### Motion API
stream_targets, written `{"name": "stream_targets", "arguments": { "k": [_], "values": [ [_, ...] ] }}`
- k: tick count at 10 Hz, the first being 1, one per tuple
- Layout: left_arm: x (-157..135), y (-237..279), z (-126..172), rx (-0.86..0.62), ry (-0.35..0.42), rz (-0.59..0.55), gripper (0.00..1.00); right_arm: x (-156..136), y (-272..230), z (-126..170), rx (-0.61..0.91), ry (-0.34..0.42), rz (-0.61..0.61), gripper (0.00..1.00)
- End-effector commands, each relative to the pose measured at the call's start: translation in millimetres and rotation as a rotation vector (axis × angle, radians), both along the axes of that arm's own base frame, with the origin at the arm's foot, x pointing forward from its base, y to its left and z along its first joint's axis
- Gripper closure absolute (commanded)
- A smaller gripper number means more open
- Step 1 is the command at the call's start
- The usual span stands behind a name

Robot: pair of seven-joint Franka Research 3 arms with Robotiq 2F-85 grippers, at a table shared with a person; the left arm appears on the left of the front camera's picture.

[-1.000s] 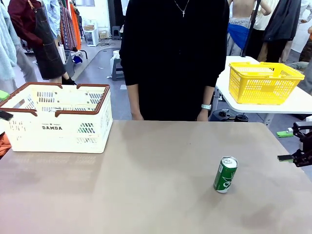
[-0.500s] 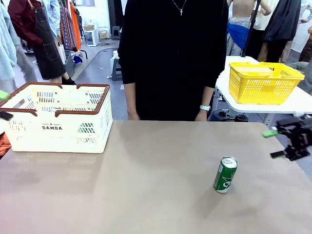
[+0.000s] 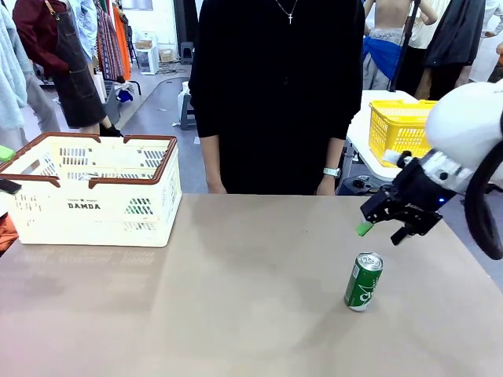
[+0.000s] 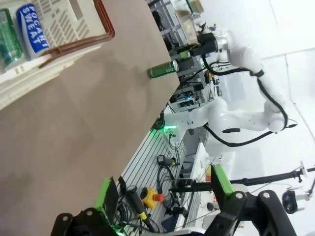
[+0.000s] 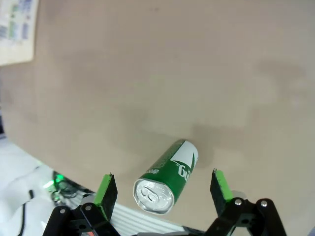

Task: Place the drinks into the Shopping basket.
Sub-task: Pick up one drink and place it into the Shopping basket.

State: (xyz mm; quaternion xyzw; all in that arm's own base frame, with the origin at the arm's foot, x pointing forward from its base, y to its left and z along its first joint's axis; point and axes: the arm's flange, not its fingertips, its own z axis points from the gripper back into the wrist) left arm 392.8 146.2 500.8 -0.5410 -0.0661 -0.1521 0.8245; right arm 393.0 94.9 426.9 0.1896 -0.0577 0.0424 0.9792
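One green drink can [image 3: 363,281] stands upright on the right half of the table. My right gripper [image 3: 383,231] hovers open just above and behind it. In the right wrist view the can [image 5: 167,177] sits between the spread green-padded fingers [image 5: 106,189], untouched. The cream Shopping basket [image 3: 118,181] with the brown rim stands at the table's left. Inside the basket [image 4: 106,29], the left wrist view shows a blue can [image 4: 30,28] and a green can [image 4: 9,43] lying down. My left gripper [image 4: 164,189] is open and holds nothing, away from the standing green can [image 4: 164,69].
A person in black stands at the far edge, hands [image 3: 328,185] near the table's rim. A yellow mesh basket [image 3: 397,126] sits on a white side table at the back right. Bare tabletop [image 3: 236,298] lies between the cream basket and the can.
My right arm has swung in from the right edge toward the middle and now sits over the green can. The can and the basket have not moved.
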Motion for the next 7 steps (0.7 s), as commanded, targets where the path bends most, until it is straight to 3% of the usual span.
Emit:
{"name": "stream_targets", "arguments": {
  "k": [1, 2, 3, 7],
  "values": [
    [-1, 0, 1, -0.008, -0.006, 0.013, 0.0, 7, -19, -3, 0.067, 0.063, -0.044, 0.0],
    [-1, 0, 1, -0.008, -0.006, 0.013, 0.0, 7, -19, -3, 0.067, 0.063, -0.044, 0.0],
    [-1, 0, 1, -0.008, -0.006, 0.013, 0.0, -3, 3, 1, 0.003, -0.005, 0.003, 0.0],
    [-1, 0, 1, -0.008, -0.006, 0.013, 0.0, -16, 35, 6, -0.158, 0.058, 0.039, 0.0]
  ]
}}
